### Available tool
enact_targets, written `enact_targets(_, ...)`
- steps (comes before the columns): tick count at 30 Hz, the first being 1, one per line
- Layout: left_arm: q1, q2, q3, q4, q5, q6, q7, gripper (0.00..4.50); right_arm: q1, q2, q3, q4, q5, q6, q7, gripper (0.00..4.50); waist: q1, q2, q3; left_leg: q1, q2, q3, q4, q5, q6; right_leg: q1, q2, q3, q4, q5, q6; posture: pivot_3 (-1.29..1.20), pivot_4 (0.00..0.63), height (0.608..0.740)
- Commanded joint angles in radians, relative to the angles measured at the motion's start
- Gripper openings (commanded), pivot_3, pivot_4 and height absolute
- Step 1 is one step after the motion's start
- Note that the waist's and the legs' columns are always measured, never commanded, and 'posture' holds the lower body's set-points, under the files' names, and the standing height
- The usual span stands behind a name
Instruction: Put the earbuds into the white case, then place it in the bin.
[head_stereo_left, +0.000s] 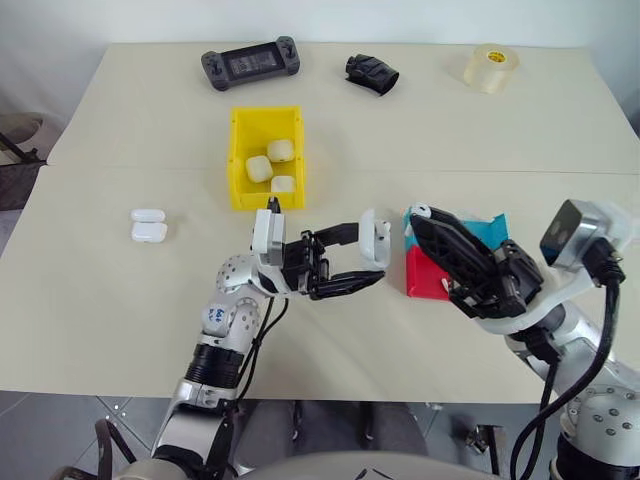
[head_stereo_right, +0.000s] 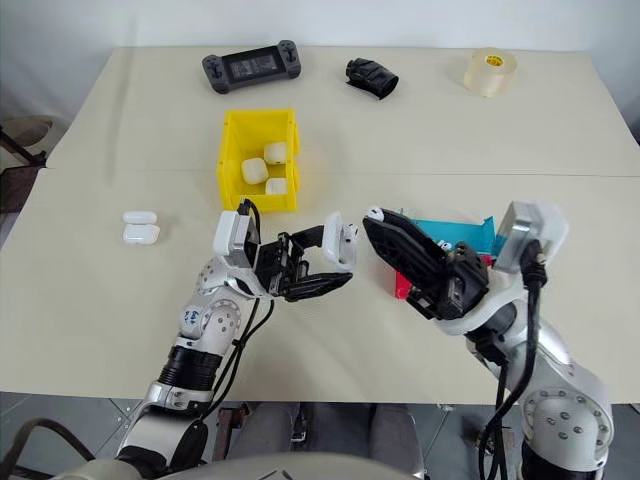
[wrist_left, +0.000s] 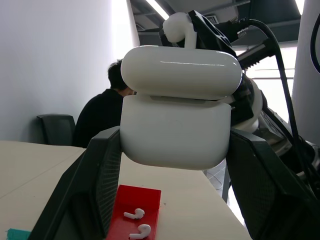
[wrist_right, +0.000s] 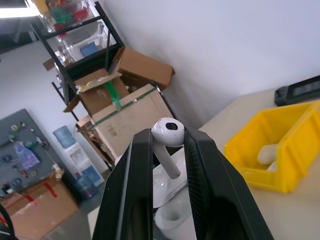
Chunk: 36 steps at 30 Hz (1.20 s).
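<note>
My left gripper (head_stereo_left: 372, 250) is shut on the white case (head_stereo_left: 377, 238), holding it above the table in front of the bin (head_stereo_left: 238, 160). The case (wrist_left: 175, 115) sits between both fingers, and in the right wrist view its lid stands open (wrist_right: 167, 182). Just to the right, my right gripper (head_stereo_left: 419, 217) is shut on one earbud (head_stereo_left: 422, 210), pinched at the fingertips, stem down (wrist_right: 167, 135), close above the case. Two more earbuds (wrist_left: 136, 222) lie on the red tray (wrist_left: 150, 195). The yellow bin holds three white look-alike cases (head_stereo_left: 268, 165).
The red tray (head_stereo_left: 425, 280) and a blue tray (head_stereo_left: 490, 228) lie under my right gripper. One more white case sits at the left. At the far edge are a handheld game console (head_stereo_left: 250, 66), a black object (head_stereo_left: 372, 73) and a tape roll (head_stereo_left: 491, 67). A person (wrist_left: 100, 120) sits beyond the table.
</note>
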Motion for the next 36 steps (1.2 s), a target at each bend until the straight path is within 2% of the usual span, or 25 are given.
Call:
enact_targets(1, -0.013, -0.012, -0.008, -0.011, -0.002, -0.005, -0.002, 2.77, 0.004, 0.006, 0.042, -0.015, -0.027, -0.036, 0.011, 0.51, 0.000, 0.000, 0.000, 0.000, 0.000, 0.000, 0.000, 0.000, 0.000, 0.000, 0.000, 0.000, 0.000, 0.000, 0.000, 0.00, 0.150, 0.740)
enact_targets(11, -0.013, -0.022, -0.008, -0.022, -0.003, -0.005, 0.010, 2.77, 0.021, 0.008, 0.104, 0.036, -0.078, -0.080, 0.047, 0.51, 0.000, 0.000, 0.000, 0.000, 0.000, 0.000, 0.000, 0.000, 0.000, 0.000, 0.000, 0.000, 0.000, 0.000, 0.000, 0.00, 0.150, 0.740)
enact_targets(36, -0.027, -0.036, 0.029, -0.020, -0.015, -0.008, 0.052, 2.77, 0.118, -0.041, 0.136, 0.064, -0.162, -0.106, 0.092, 0.51, 0.001, 0.000, 0.000, 0.000, 0.000, 0.000, 0.000, 0.000, 0.000, 0.000, 0.000, 0.000, -0.001, 0.000, 0.000, 0.00, 0.150, 0.740)
